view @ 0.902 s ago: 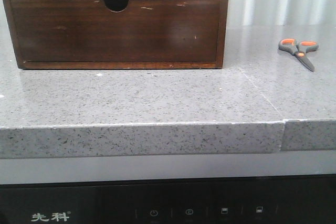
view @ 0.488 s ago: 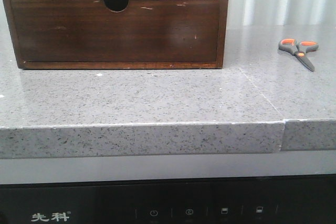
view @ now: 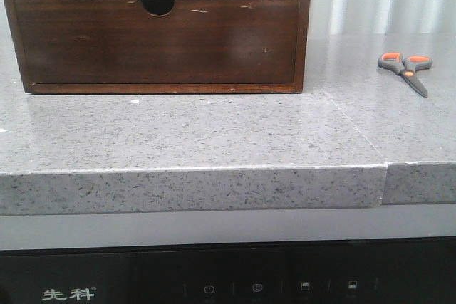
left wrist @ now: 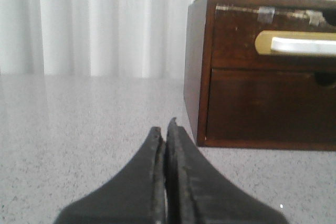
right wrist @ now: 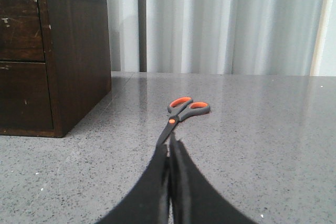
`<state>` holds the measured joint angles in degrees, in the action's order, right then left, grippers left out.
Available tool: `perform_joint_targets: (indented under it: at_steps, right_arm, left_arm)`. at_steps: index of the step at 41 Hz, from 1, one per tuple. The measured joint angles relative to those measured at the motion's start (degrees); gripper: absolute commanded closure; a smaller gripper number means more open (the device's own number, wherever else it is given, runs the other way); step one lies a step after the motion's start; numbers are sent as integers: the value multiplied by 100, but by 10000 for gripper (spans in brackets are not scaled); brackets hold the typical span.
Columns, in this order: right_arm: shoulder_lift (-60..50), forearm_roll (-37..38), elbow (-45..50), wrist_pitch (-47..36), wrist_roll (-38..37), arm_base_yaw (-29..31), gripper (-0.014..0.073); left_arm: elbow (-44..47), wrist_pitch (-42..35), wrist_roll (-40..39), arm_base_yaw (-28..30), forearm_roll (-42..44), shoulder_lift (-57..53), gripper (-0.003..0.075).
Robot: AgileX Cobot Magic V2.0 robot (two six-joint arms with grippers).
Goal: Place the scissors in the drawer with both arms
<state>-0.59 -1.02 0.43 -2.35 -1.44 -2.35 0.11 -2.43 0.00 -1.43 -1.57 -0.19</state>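
My front view showed neither arm, only the scissors lying flat on the grey counter well right of the cabinet, and white characters "先科" on the black panel below. My wrist views showed my left gripper and right gripper pressed together, empty, and the drawer pushed in.

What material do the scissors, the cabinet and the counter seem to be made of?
Scissors: grey handles and orange loop linings look like matte plastic; blades probably metal.
Cabinet: dark wood with visible grain, scratches and a slight sheen, likely varnished.
Counter: grey speckled stone or composite, smooth and faintly reflective.
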Motion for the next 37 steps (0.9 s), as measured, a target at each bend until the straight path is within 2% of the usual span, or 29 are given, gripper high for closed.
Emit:
perform_joint_targets:
  at_steps: [7, 18, 24, 29, 37]
  right_arm:
    - [0, 51, -1027, 993, 0, 0, 660]
    - [504, 248, -3012, 2798, 0, 0, 660]
    - [1174, 247, -3718, 3658, 0, 0, 660]
    - [1721, 250, -4047, 4232, 0, -19, 660]
    - [2259, 343, -4090, 4477, 0, -23, 660]
  left_arm:
    - [-784, 486, 0, 0, 0, 0, 741]
    - [-3219, 2614, 0, 0, 0, 529, 741]
    - [-4120, 3276, 0, 0, 0, 1163, 741]
    - [-4474, 3699, 0, 0, 0, 1615, 741]
    - [-4455, 4329, 0, 0, 0, 2066, 741]
